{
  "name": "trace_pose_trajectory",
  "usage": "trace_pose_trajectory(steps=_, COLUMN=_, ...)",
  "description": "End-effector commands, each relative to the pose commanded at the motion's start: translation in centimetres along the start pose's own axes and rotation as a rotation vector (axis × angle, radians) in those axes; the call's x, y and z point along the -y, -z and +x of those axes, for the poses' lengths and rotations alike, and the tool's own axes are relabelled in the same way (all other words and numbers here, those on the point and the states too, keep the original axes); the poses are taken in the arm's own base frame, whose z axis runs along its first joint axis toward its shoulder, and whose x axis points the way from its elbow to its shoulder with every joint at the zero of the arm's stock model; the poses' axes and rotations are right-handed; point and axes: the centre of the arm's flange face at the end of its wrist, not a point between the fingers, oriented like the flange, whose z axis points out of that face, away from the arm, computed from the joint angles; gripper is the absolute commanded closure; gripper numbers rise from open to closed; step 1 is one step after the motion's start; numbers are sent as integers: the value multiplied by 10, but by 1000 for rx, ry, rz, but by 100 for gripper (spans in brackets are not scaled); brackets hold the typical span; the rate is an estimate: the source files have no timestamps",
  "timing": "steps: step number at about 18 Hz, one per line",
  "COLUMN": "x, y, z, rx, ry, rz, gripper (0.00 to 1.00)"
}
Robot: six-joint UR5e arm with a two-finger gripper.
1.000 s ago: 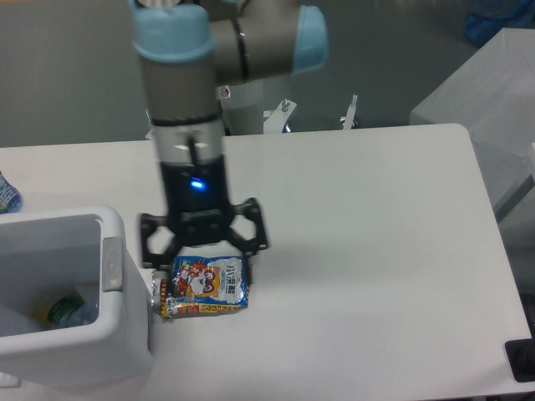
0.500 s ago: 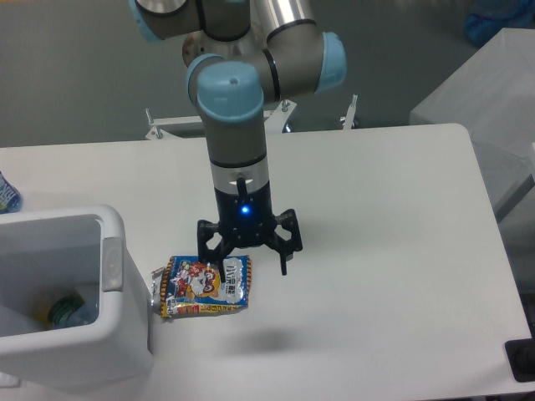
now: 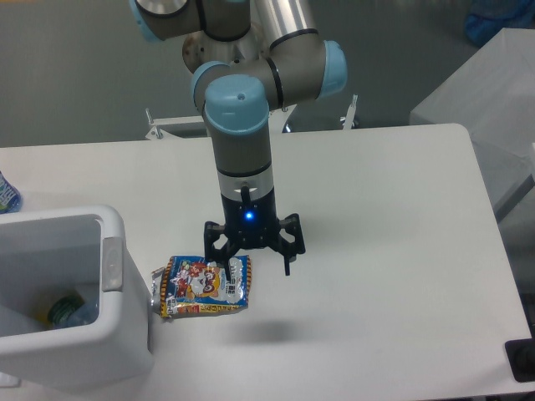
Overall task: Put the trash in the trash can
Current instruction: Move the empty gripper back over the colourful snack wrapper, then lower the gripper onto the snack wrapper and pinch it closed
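A flat blue-yellow snack bag [image 3: 204, 286] with a cartoon animal lies on the white table, just right of the trash can. The trash can [image 3: 109, 351] is a white boxy bin at the lower left, with a grey tab [image 3: 110, 262] on its right rim. Inside it, a green-and-yellow item and a bluish clear piece [image 3: 68, 311] lie at the bottom. My gripper [image 3: 252, 266] hangs open above the bag's right edge, fingers pointing down, its left finger over the bag and its right finger beside it. Nothing is held.
A bit of blue-white packaging [image 3: 7, 195] peeks in at the left edge of the table. A grey box-like surface [image 3: 481, 92] stands beyond the table's right far corner. A dark object [image 3: 522, 361] sits at the lower right corner.
The arm swung right and lowered toward the bag between one second ago and half a second ago; since then the gripper shifted slightly right and lower, still open. The bag stayed put.
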Motion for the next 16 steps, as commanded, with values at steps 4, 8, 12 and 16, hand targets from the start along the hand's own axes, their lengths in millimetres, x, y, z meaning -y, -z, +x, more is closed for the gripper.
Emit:
trace_pose_trajectory(steps=4, x=-26, y=-19, z=4, rx=29, ry=16, rz=-72, gripper=0)
trace_pose_trajectory(steps=8, x=-65, y=-61, z=21, rx=22, ry=-13, rz=-186, gripper=0)
trace_pose_trajectory(steps=12, x=-77, y=-86, z=35, rx=6, ry=-39, rz=-236, gripper=0)
trace_pose_trajectory(steps=16, x=-82, y=-106, z=40, rx=7, ry=-47, rz=-269, gripper=0)
